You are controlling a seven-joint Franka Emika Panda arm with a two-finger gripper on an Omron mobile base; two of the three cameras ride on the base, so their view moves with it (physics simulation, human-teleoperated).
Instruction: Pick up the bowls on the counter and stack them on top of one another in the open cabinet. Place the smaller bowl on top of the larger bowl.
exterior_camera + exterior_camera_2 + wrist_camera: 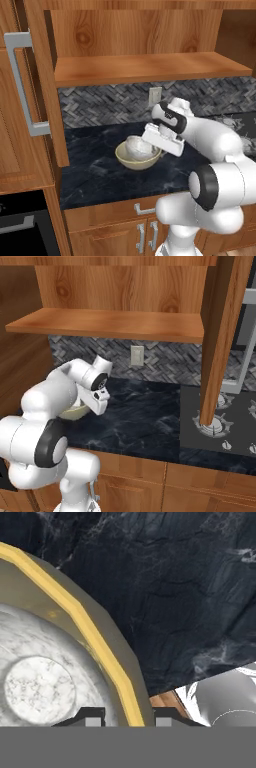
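My open jaws [123, 714] straddle the tan bowl's [131, 158] rim [95, 639], one finger inside, one outside. It sits on the tabletop [95, 165] with the white bowl [138, 146] nested inside (so both could reach the shelf [145, 67] together).

The smaller bowl [138, 145], whitish-grey, sits upside down inside the larger bowl [131, 160], yellowish-tan, on the dark desk [100, 172].

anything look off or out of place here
One oddity: the smaller bowl already sits inside the larger bowl on the counter, not on the open cabinet shelf. The gripper straddles the larger bowl's rim.
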